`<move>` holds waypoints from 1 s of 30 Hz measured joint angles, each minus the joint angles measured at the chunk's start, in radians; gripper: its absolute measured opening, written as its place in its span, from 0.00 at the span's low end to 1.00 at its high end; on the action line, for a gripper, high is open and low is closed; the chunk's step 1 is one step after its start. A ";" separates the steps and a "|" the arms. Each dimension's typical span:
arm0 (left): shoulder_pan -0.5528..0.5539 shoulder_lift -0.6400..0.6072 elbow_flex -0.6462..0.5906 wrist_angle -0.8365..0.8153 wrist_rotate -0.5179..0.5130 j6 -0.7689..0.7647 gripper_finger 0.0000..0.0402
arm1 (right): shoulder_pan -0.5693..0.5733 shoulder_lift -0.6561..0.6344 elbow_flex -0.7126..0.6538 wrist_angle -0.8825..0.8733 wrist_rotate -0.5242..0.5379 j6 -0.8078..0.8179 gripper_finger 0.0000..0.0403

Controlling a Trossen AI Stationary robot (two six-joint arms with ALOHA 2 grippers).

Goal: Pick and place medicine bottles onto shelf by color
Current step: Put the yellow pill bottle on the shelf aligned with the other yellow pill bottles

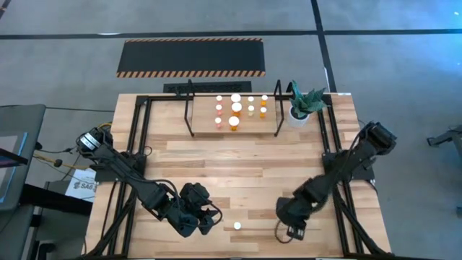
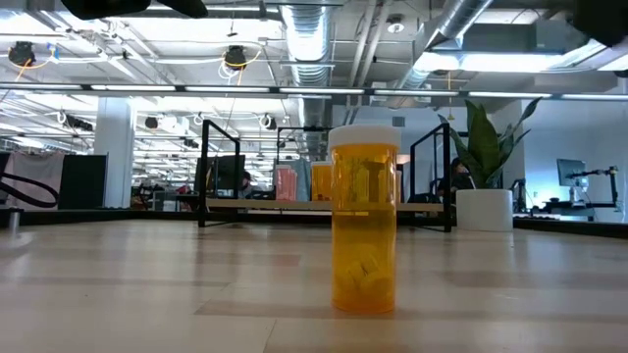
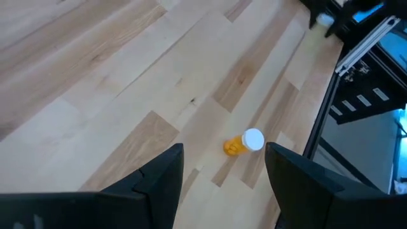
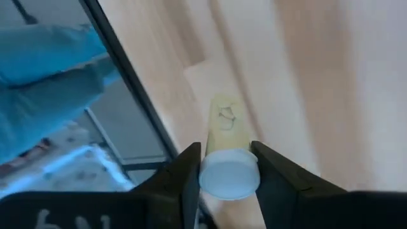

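An orange medicine bottle (image 1: 237, 226) stands upright on the desk (image 1: 245, 162), alone, well apart from the shelf (image 1: 234, 119) at the desk's far edge, where about ten bottles already stand. Relative to this lone bottle, the left end effector (image 1: 204, 219) sits just to its left with fingers (image 3: 159, 181) apart and empty, the bottle showing between them farther off. The right end effector (image 4: 227, 168) is on the other side of it, clamped on a pale bottle (image 4: 226, 149) at its white cap. The lone bottle looks light, stiff plastic, smooth and easily tipped; I judge a grip across the body just under the cap safest
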 joint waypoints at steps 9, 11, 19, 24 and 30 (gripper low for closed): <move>0.003 0.000 0.000 -0.062 -0.020 0.003 0.51 | -0.248 0.000 0.225 -0.336 0.119 -0.407 0.32; 0.009 0.000 0.000 -0.075 -0.014 0.004 0.51 | -0.309 0.000 0.265 -0.374 0.129 -0.467 0.33; 0.113 0.000 0.000 -0.100 0.047 0.115 0.51 | -0.552 0.003 0.347 -0.418 0.188 -0.682 0.37; 0.218 0.000 0.000 -0.172 0.123 0.184 0.51 | -0.686 0.004 0.363 -0.429 0.239 -0.786 0.36; 0.322 -0.010 -0.001 -0.260 0.229 0.303 0.51 | -0.789 0.080 0.434 -0.477 0.303 -0.917 0.37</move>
